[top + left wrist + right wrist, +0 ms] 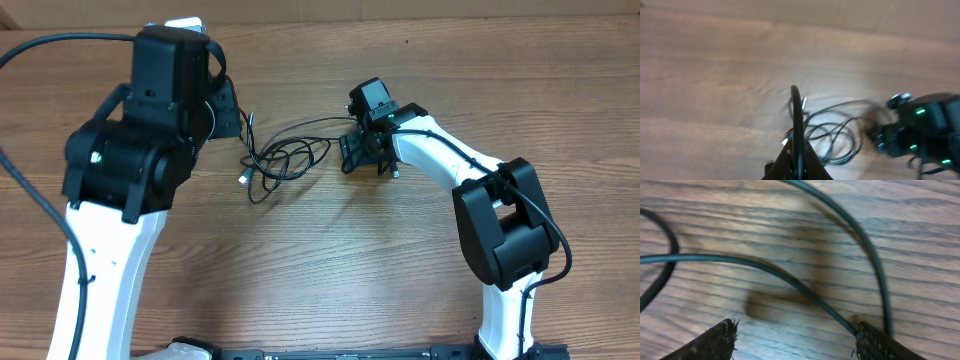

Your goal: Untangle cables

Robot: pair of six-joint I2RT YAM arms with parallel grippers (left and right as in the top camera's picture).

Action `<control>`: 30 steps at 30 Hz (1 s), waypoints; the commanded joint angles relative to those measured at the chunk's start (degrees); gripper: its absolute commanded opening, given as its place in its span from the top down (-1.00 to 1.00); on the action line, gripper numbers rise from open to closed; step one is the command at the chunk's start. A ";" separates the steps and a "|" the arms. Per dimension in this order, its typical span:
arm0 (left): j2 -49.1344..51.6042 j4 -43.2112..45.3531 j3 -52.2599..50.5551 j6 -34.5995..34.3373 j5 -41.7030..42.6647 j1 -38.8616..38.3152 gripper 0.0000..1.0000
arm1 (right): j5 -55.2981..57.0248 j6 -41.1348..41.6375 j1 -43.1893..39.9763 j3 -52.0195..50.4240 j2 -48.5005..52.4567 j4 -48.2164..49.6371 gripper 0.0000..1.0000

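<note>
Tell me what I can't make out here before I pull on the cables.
Left gripper: shut, but blur in the left wrist view and the left arm overhead hide whether it pinches a cable.
Cables: crossings too thin overhead, smeared in the left wrist view.
Right gripper: open; strands run off the right wrist frame, plugs unseen.
</note>
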 commanded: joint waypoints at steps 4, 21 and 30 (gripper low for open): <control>7.08 -5.03 0.74 -1.57 -2.91 -0.22 0.87 | 3.34 1.79 -0.39 0.07 0.22 -0.76 -0.53; 29.14 -14.73 0.74 6.91 14.84 -0.20 -0.19 | -7.10 4.28 -1.88 15.06 0.22 -17.62 -0.55; 32.85 -12.13 0.74 5.81 16.09 2.23 -0.24 | -23.98 4.35 -1.07 14.40 0.24 -18.27 -0.29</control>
